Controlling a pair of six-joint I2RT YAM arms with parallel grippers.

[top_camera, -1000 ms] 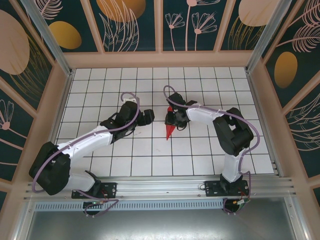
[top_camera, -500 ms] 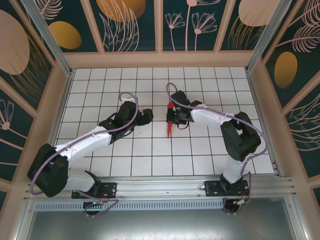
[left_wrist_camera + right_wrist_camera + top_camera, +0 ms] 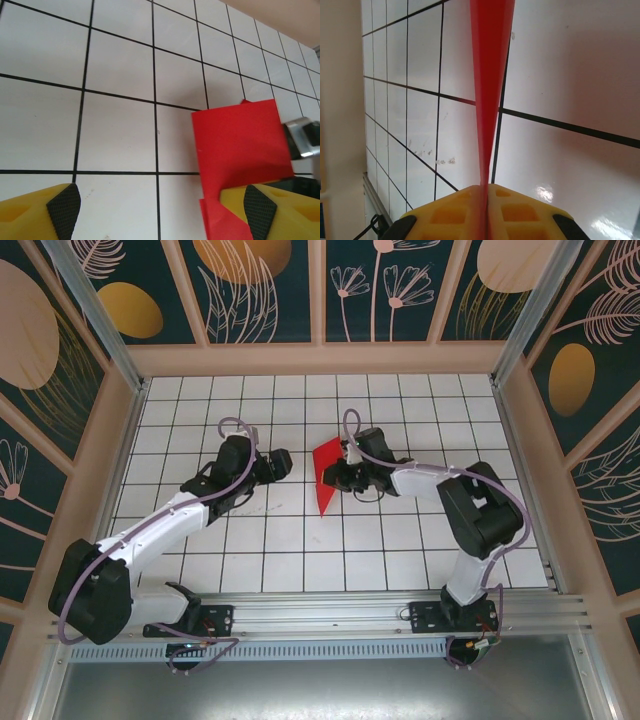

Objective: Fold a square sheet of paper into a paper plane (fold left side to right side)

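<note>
The red paper (image 3: 324,475) is held between the right fingers (image 3: 520,215), which are closed tightly on it. From the right wrist it is seen edge-on, as a thin stack of layers running straight out ahead of those fingers. Whether its far edge rests on the bench (image 3: 400,540) cannot be told.

From above, the paper is seen as a pointed shape, broad at the end away from the arm bases and narrowing to a tip at the near end. The grip is taken on the edge that faces the right arm.

The left fingers (image 3: 35,215) are spread wide and nothing is clasped by them. In the left wrist view the paper lies just ahead of one of them and is partly overlapped by it; contact there cannot be confirmed. The other finger is well apart from the paper, and bare bench is seen in the gap between the two.

The task is judged to be well advanced. A flat square is no longer present, stacked layers and a separate lower flap can be made out, and the side-to-side fold appears to be made, since the halves are pressed together in the right fingers. What is judged to remain is any shaping of the wings, the firming of creases and the release of the finished dart onto the bench.
</note>
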